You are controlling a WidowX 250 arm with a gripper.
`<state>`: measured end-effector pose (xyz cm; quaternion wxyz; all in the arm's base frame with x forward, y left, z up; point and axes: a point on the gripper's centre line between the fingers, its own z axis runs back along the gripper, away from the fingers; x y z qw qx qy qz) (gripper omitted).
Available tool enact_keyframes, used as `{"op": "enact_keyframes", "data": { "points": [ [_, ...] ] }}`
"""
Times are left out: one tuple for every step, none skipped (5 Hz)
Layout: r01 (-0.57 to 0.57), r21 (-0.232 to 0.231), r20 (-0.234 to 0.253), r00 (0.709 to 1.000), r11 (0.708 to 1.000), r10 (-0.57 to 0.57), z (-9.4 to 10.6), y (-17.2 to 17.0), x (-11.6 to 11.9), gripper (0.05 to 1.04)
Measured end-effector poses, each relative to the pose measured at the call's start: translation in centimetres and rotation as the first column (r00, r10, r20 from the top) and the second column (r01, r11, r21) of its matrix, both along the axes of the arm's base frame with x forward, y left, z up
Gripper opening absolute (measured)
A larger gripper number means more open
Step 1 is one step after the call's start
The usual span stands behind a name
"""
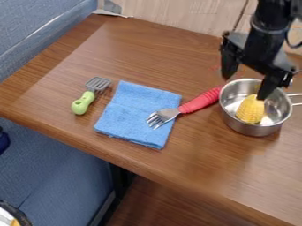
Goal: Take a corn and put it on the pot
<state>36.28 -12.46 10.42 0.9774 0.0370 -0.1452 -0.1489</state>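
At the upper right, the black gripper [245, 84] hangs over the metal pot with its two fingers spread wide, one above the pot's left rim and the other over its inside, close to the corn. The yellow corn [251, 110] lies inside the silver pot [249, 129], tilted toward the pot's left side. The tip of the right finger overlaps the corn's upper end from this angle; whether they touch, I cannot tell.
A red-handled fork [201, 100] lies with its tines on a folded blue cloth [131, 115], its handle end beside the pot. Left of the cloth is a small green-handled spatula [84, 102]. The wooden table's [147, 166] front edge slopes down to the right.
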Motion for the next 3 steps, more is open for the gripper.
{"op": "enact_keyframes", "data": {
  "points": [
    [-0.005,-0.027,0.033,0.999,1.0,0.006,2.1,0.2,-0.7,1.0],
    [-0.027,-0.065,0.022,0.999,0.998,0.029,3.4,1.3,-1.3,1.0],
    [-0.029,-0.064,0.025,0.999,0.998,0.03,3.5,1.5,-1.3,1.0]
  ]
}}
